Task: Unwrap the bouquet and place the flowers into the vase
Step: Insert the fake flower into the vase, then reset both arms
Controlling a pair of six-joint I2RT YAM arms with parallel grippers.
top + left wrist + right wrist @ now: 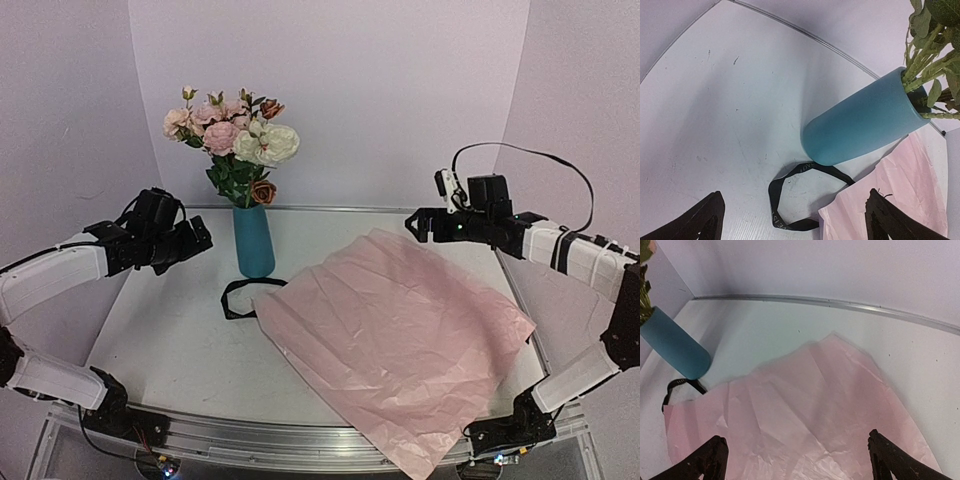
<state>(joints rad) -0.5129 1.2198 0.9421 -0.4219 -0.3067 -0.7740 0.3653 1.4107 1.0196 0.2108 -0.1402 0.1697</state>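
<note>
Near vase, left claw wide, empty.

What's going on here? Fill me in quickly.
The flowers stand in the teal vase at the back left of the table. The pink wrapping paper lies spread flat beside it. The black ribbon lies loose at the vase's foot, by the paper's corner. The left hand and right hand both hover open, holding nothing. The job looks done.
</note>
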